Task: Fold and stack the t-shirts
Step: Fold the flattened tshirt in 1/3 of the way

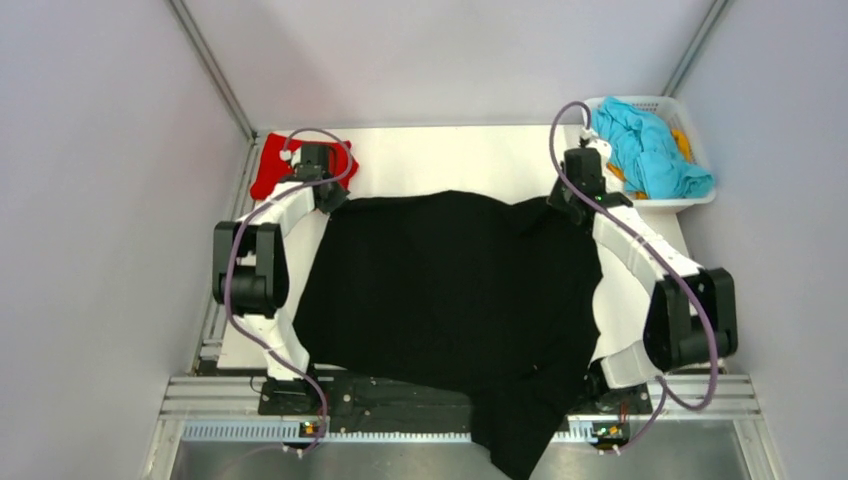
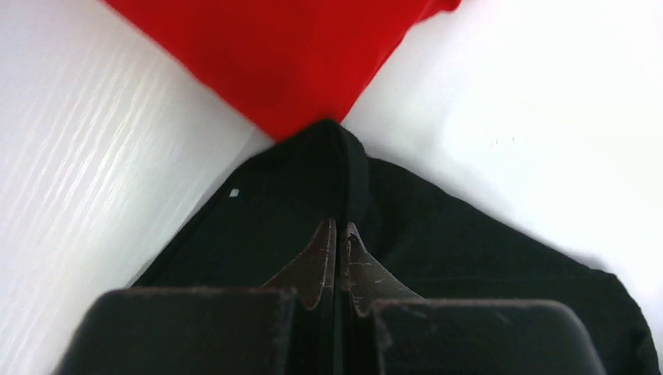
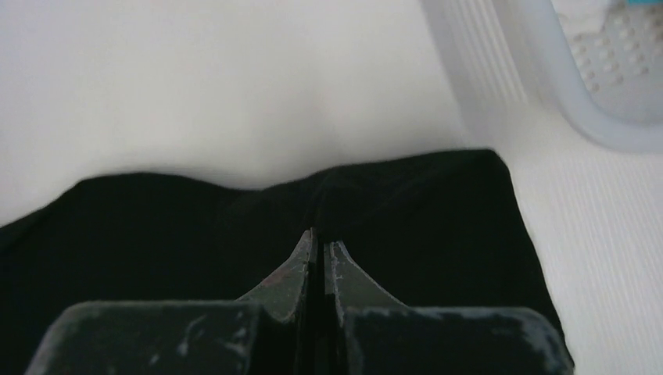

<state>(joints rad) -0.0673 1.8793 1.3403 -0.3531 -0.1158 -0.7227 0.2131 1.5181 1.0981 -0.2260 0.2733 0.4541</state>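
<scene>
Black cotton t-shirt (image 1: 450,290) spread on white table (image 1: 450,160), near end overhanging. Left gripper (image 2: 338,226), right gripper (image 3: 320,238): fingers pressed together, apparently pinching far corners. Lift both evenly, fabric taut.

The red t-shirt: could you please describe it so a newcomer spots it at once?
Start at the far left corner of the white table. Just beyond the left gripper and the spread black t-shirt lies the red t-shirt. It is the only red cloth; the blue one sits in the basket at far right.
</scene>
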